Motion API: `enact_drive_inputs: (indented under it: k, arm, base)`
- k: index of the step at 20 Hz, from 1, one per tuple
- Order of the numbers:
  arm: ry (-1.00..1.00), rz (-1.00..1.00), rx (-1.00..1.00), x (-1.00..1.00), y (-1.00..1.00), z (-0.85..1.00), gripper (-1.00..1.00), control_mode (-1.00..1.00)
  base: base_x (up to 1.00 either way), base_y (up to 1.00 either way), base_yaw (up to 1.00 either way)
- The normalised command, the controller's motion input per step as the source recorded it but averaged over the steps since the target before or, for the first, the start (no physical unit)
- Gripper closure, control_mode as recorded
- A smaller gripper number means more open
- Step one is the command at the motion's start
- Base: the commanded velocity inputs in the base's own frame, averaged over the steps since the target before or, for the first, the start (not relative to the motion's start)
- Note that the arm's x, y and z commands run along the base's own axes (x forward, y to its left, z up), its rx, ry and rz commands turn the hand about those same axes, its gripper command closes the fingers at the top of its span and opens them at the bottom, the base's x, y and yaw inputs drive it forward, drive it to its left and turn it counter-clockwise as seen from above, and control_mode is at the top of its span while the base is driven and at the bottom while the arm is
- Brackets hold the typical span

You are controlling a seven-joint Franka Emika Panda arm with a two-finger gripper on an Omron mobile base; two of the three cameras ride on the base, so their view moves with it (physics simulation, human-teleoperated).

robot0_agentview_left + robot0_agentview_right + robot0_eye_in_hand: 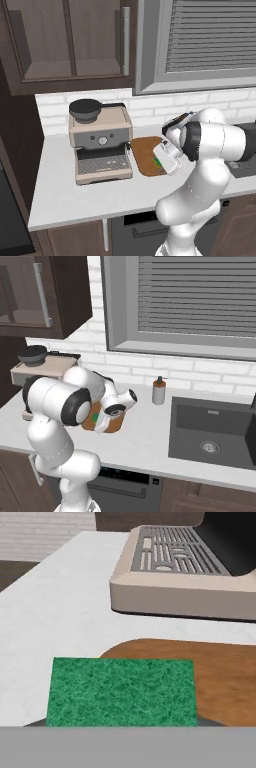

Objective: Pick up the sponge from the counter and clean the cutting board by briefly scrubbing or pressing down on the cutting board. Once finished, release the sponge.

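Observation:
The green-topped sponge (121, 692) sits right at the hand, its near edge between the dark fingertips (210, 722). My gripper (162, 161) is shut on it, low over the right part of the reddish-brown cutting board (145, 152). A sliver of the green sponge (157, 162) shows beside the hand. From the right, the gripper (100, 421) and sponge (94, 417) hang over the board (116, 427), much of it hidden by my arm. In the hand view the board (220, 672) lies under and beyond the sponge on the grey-white counter (60, 612). Whether the sponge touches the board I cannot tell.
A beige espresso machine (101, 142) stands just left of the board, its drip tray (185, 572) close ahead of the hand. A soap bottle (159, 391) stands by the backsplash and a dark sink (215, 431) lies to the right. Bare counter (75, 195) runs along the front.

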Motion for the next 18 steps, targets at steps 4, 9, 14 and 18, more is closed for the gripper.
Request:
enact_drive_inputs:
  k: [4,9,14,18]
  arm:
    - [0.05,0.23,0.0,-0.67,0.83,-0.51,1.0,-1.0]
    - [0.0,0.11,0.0,-0.91,0.04,-0.42,1.0,-1.0]
    - [-0.02,-0.09,0.0,-0.79,-0.98,-0.15,1.0,-1.0]
    - [0.0,-0.13,0.0,-0.53,-1.0,0.0,1.0,-1.0]
  base:
    - [0.0,0.0,0.0]
    - [0.0,0.0,0.0]
    - [0.0,0.0,0.0]
    - [0.0,0.0,0.0]
